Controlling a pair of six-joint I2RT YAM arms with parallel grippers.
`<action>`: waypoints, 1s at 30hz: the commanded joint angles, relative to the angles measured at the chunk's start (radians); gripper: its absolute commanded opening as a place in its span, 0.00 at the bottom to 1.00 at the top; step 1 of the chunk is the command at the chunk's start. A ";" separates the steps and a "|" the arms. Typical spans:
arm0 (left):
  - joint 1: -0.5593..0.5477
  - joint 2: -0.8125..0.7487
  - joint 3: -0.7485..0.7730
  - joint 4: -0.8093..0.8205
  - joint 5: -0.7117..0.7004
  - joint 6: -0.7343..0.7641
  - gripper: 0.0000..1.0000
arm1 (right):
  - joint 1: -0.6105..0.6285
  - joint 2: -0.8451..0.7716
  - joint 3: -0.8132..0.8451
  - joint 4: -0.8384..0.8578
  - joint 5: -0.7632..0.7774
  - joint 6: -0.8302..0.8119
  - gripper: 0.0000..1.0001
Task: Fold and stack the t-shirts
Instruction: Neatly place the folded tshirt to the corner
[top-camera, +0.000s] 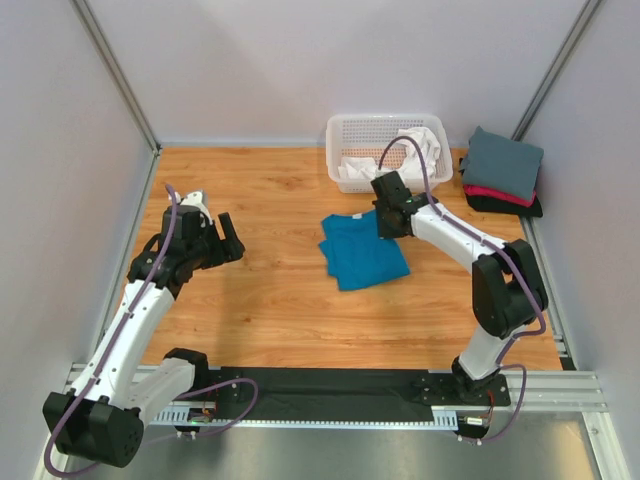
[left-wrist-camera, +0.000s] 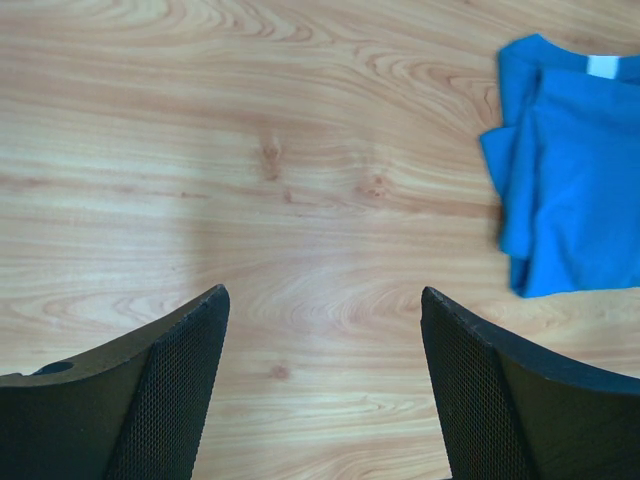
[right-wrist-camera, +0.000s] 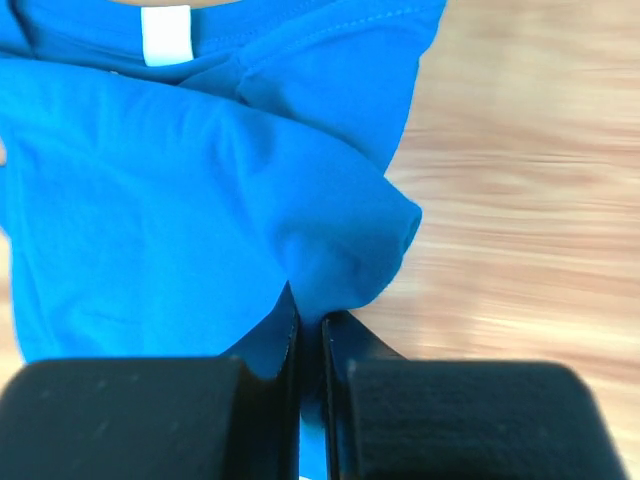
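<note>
Teal shirt (top-camera: 365, 252) lies part-folded mid-bench (top-camera: 260, 300), just in front of basket (top-camera: 345, 125). Right fingers (right-wrist-camera: 350, 345) are pinched shut on a fold at its edge. Left fingers (left-wrist-camera: 170, 390) are wide open, empty, over bare bench left of shirt. Cloth looks light and limp and will likely sag and unfold, so pinch edges or corners through both layers. Folded stack (top-camera: 503, 175) sits far right.

Folded blue t-shirt (top-camera: 365, 252) at centre, grey-red-black shirt stack (top-camera: 503, 172) far right corner
</note>
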 joint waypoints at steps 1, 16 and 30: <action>0.011 0.005 0.058 0.013 0.028 0.076 0.84 | -0.069 -0.053 0.032 -0.106 0.284 -0.173 0.00; 0.011 -0.030 0.032 -0.006 0.002 0.085 0.84 | -0.335 -0.009 0.316 -0.048 0.251 -0.778 0.01; 0.020 0.216 0.200 -0.038 -0.015 0.062 0.84 | -0.406 0.227 0.639 0.053 0.258 -1.067 0.00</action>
